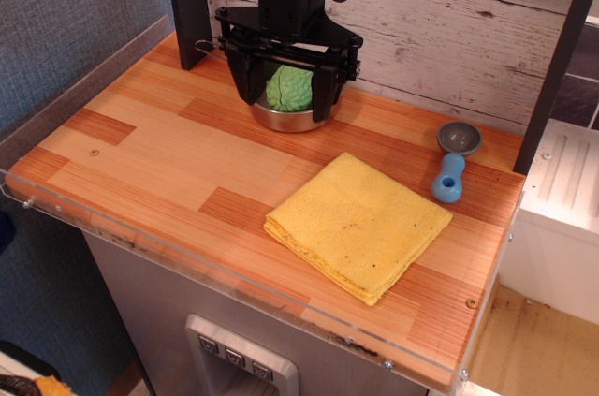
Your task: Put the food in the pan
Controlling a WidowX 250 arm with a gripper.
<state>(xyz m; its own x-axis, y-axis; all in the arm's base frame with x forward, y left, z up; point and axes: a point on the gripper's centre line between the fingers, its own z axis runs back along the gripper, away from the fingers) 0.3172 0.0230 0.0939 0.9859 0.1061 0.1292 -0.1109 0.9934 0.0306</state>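
The light green knobbly food (288,87) lies in the small shiny steel pan (284,121) at the back of the wooden counter, near the plank wall. My black gripper (286,96) hangs over the pan with its two fingers (250,85) spread wide, one on either side of the food as seen from this view. The fingers hide part of the pan's rim. The jaws are open and hold nothing; the food rests in the pan by itself.
A folded yellow cloth (358,225) lies at the front right of the counter. A blue-handled grey scoop (451,162) lies at the right. A dark post (190,3) stands left of the pan. A clear guard (84,73) lines the front edge.
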